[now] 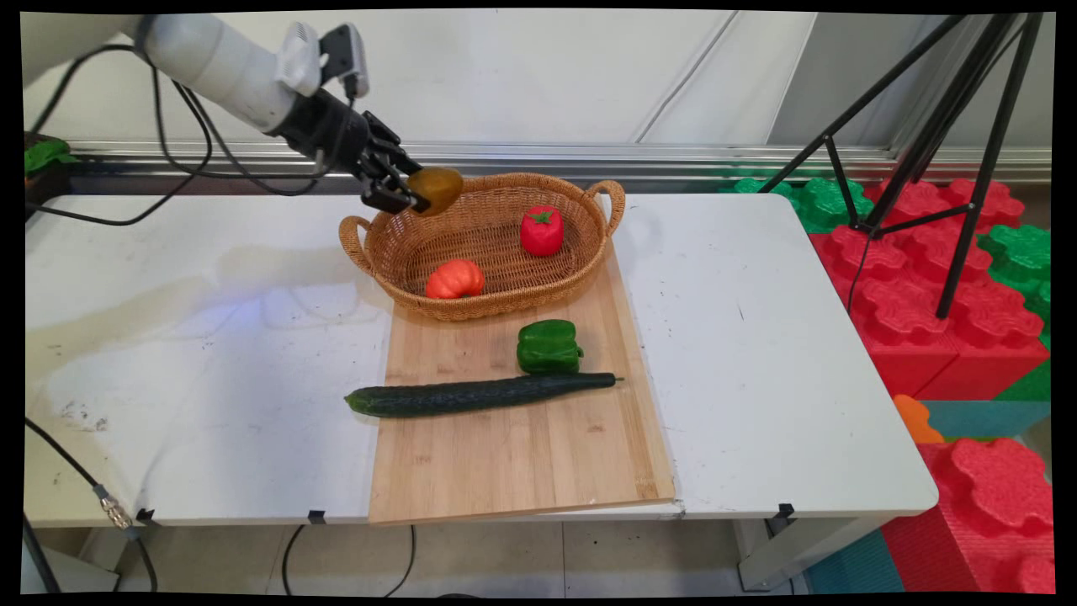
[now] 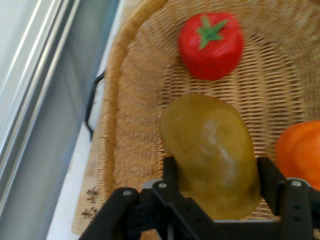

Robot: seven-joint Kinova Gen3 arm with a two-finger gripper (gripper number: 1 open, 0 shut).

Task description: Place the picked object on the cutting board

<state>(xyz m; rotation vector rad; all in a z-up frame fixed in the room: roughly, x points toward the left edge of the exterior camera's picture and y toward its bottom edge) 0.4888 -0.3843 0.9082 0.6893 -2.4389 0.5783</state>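
White table [image 1: 757, 353] fronts a pale wall w/ a metal rail; red and green foam blocks [image 1: 917, 278] and a black tripod [image 1: 959, 126] stand at 3 o'clock of it. Bamboo cutting board [image 1: 522, 446] lies mid-table, running to the near edge. On it: wicker basket [image 1: 395, 252] at the 12 o'clock end, green bell pepper [image 1: 549, 346] just below the basket, dark cucumber [image 1: 480, 395] just beside the pepper at its 6 o'clock, stub end overhanging the board toward 9 o'clock.

Gripper [image 1: 412, 192] hangs over the basket's rim at approx. 10 o'clock, clamped on an olive-brown potato-like piece [image 1: 436, 188]; hand view shows both fingers [image 2: 170, 172] pressed on its flanks, the rounded end sticking out clear of the weave. Inside the basket: red tomato [image 1: 541, 229] toward 1 o'clock, orange pumpkin-like piece [image 1: 454, 279] toward 7 o'clock, neither touching the held piece.

Handling, as judged: glossy skin and uniform colour suggest a light, hollow plastic replica, i.e. stiff, not fragile, prob. slippery. Curved flanks give little purchase; best hold is across the narrow waist, near mid-length, farther along than at present.
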